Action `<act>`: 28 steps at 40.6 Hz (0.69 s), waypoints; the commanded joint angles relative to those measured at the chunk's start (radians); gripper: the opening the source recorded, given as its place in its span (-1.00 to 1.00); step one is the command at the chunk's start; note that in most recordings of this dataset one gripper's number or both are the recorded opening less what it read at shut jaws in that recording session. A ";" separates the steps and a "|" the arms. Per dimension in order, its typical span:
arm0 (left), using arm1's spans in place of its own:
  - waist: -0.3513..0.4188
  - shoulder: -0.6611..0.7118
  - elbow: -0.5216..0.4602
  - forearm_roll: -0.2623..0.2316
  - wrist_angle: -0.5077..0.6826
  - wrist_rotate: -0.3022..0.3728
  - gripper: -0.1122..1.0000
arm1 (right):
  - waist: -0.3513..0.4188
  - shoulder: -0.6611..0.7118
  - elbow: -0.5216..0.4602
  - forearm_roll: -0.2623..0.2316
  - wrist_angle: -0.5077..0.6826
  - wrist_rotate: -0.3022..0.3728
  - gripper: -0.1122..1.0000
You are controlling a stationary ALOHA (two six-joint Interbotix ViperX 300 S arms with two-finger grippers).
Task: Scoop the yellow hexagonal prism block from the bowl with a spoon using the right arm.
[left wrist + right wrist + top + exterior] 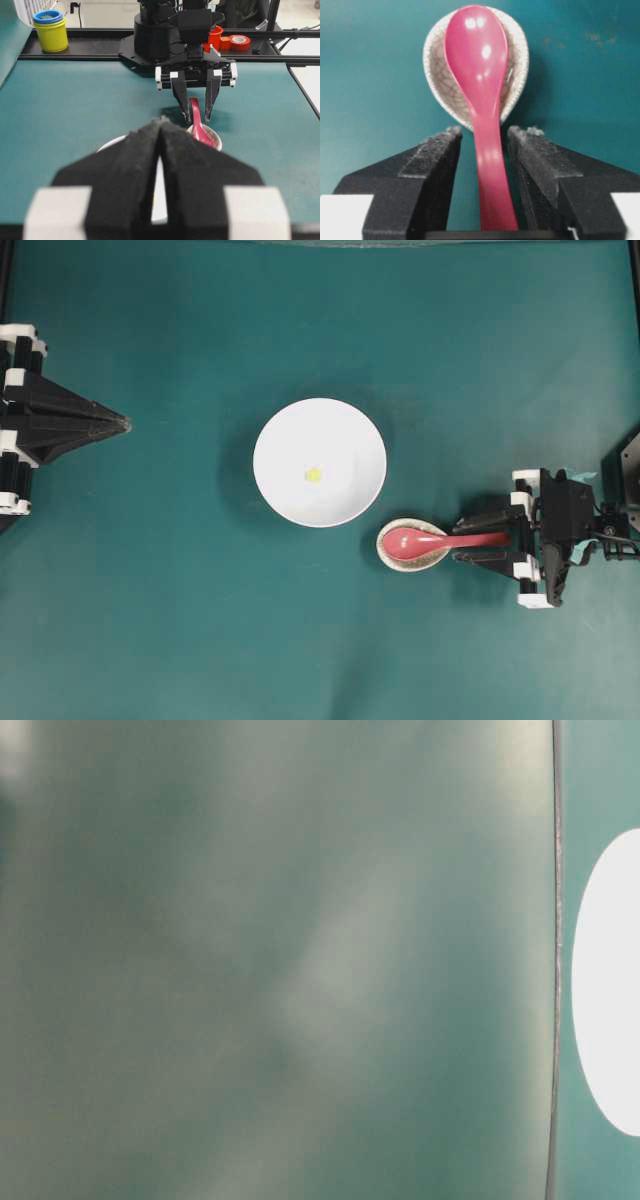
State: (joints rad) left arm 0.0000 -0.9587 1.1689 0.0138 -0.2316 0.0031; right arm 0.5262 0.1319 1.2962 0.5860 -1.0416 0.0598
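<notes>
The white bowl (340,440) sits mid-table with the tiny yellow block (313,475) inside it. The pink-red spoon (440,539) lies with its scoop in the speckled spoon rest (412,558), right of the bowl. My right gripper (465,541) is open and straddles the spoon's handle. In the right wrist view the handle (490,165) runs between the fingers (435,155) with a gap on each side. My left gripper (125,423) is shut and empty at the far left. In the left wrist view it (161,122) hides most of the bowl (112,143).
Stacked yellow and blue cups (50,32) and red tape rolls (240,42) stand on the rail behind the right arm. The table-level view is a teal blur with a white oval (610,980) at its right edge.
</notes>
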 commanded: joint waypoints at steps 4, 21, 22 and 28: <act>-0.002 0.008 -0.026 0.003 -0.009 0.002 -0.80 | -0.002 -0.008 -0.002 -0.002 -0.011 -0.003 0.10; -0.002 0.006 -0.026 0.003 -0.009 0.002 -0.80 | -0.002 -0.008 0.000 -0.006 -0.020 -0.008 0.10; -0.002 0.008 -0.026 0.003 -0.009 0.002 -0.80 | -0.002 -0.008 0.000 -0.006 -0.020 -0.008 0.10; -0.002 0.008 -0.026 0.003 -0.009 0.002 -0.80 | -0.002 -0.008 0.000 -0.006 -0.028 -0.008 0.10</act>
State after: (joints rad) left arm 0.0000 -0.9603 1.1689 0.0153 -0.2316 0.0031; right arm 0.5262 0.1319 1.2993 0.5829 -1.0538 0.0537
